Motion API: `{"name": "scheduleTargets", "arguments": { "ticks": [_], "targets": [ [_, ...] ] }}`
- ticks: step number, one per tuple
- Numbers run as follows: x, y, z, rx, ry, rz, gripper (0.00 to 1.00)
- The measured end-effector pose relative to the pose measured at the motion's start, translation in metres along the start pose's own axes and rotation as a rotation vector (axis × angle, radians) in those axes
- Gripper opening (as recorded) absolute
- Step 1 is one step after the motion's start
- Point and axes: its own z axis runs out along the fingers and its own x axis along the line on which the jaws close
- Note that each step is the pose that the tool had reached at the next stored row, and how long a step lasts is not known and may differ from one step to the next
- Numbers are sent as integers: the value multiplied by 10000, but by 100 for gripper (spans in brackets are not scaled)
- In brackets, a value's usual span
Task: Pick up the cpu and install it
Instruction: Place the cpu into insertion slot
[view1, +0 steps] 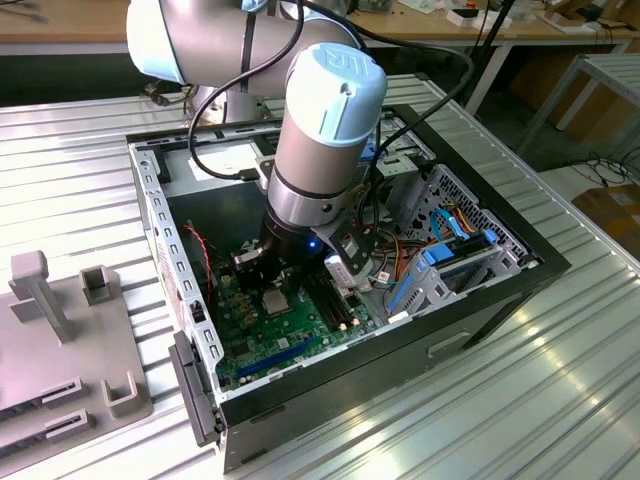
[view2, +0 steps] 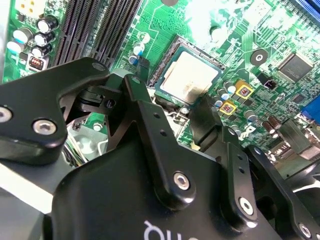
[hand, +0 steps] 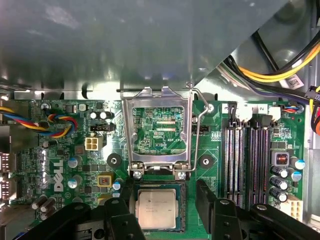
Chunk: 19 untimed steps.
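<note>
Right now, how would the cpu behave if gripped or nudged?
The cpu looks like a thin, flat metal plate: probably stiff and light. Its shiny top may be slippery. Lying flat inside the socket frame, it likely won't slide or tip.

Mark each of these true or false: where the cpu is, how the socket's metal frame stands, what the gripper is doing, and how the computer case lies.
1. The cpu lies in the black socket on the green board. True.
2. The socket's metal frame is clamped down over the cpu. False: it stands swung open, off the cpu.
3. The gripper straddles the cpu, jaws open. True.
4. The computer case stands upright with its side closed. False: it lies on its side, open, on the metal table.
</note>
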Motion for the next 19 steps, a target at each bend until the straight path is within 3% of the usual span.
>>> {"name": "scheduleTargets", "arguments": {
  "ticks": [5, 19],
  "targets": [
    [52, 0, -1, -1, -2, -1, 60],
    [55, -33, -1, 0, -1, 1, 60]
  ]
}}
